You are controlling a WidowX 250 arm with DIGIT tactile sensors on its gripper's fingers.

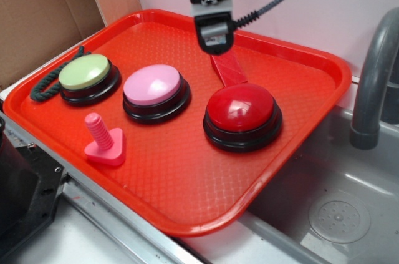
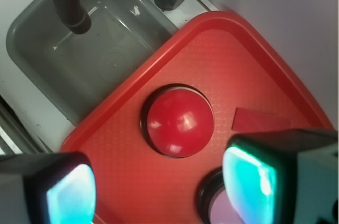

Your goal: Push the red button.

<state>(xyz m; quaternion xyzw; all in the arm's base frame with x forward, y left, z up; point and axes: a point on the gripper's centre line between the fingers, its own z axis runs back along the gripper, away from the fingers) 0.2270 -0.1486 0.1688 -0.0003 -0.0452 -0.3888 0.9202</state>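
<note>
While the gripper (image 1: pixel 214 34) hangs above the back of the red tray (image 1: pixel 187 208), the red button (image 1: pixel 241 107) sits untouched just ahead, right of the pink button (image 1: pixel 153 85): the approach step, I'd judge. From the wrist, fingers (image 2: pixel 69 192) stand spread, empty, the dome between them; next, come forward and press down.

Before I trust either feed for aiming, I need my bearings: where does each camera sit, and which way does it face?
Exterior: stands off the tray's front, raised, looking down and across at three buttons; the arm's end and pincer hang at the top.
Wrist: rides on the arm, looking steeply down past the two pincer fingers at the tray and sink.
Both show the red button, the flat red block and the pink button.
</note>
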